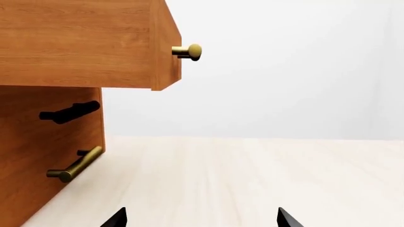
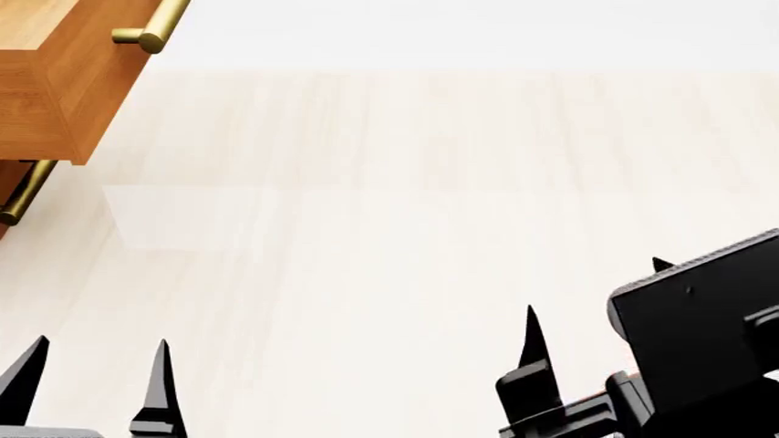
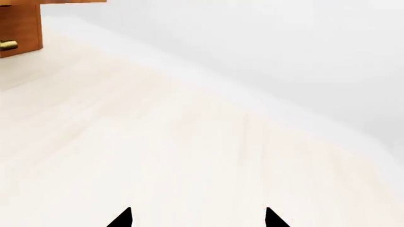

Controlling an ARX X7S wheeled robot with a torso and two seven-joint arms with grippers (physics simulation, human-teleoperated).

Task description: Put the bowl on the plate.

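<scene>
While both pincers sit at the near edge of the head view, neither holds or touches anything. Left pincer [image 2: 91, 388]: two black fingertips spread apart, nothing between them; its wrist view shows the same gap [image 1: 200, 218] over bare pale floor [image 2: 402, 210]. Right pincer [image 2: 594, 310]: one tip stands up clearly, the other pokes out behind the black arm housing [image 2: 706, 328], gap wide; its wrist view [image 3: 197, 218] also shows tips well apart with only floor between. Farther out, left side: wooden cabinet [image 2: 49, 91] with a pulled-out drawer [image 1: 82, 42], brass bar handle [image 2: 152, 27] on it, a second brass handle [image 2: 25, 192] lower down. Left wrist view also shows a round brass knob [image 1: 188, 52]. Past the floor, a plain white wall [image 3: 284, 56]. Bowl and plate: not in any view, location cannot be told.
</scene>
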